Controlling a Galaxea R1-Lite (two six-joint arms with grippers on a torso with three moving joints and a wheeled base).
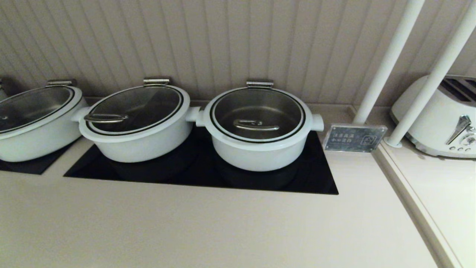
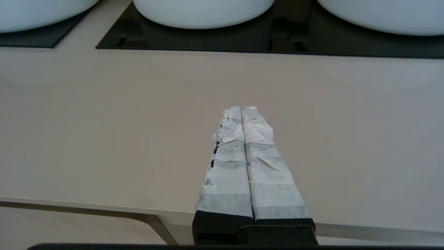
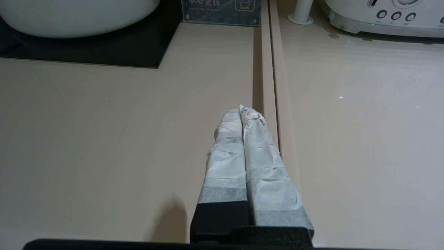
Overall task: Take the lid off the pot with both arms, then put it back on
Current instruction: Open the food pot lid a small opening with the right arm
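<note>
Three white pots stand in a row on black hobs in the head view. The right pot point(image 1: 256, 149) carries a glass lid point(image 1: 257, 111) with a metal handle point(image 1: 256, 125). The middle pot point(image 1: 137, 141) has its lid point(image 1: 137, 108) closed, with a handle point(image 1: 106, 118). My left gripper point(image 2: 241, 108) is shut and empty above the bare counter, short of the hob. My right gripper point(image 3: 241, 109) is shut and empty above the counter beside a seam. Neither gripper shows in the head view.
A third pot point(image 1: 33, 126) stands at far left. A small sign plate point(image 1: 354, 138) stands right of the hob point(image 1: 200, 175). Two white poles point(image 1: 386, 63) and a white toaster point(image 1: 442, 119) stand at right. A raised counter seam point(image 3: 270, 69) runs front to back.
</note>
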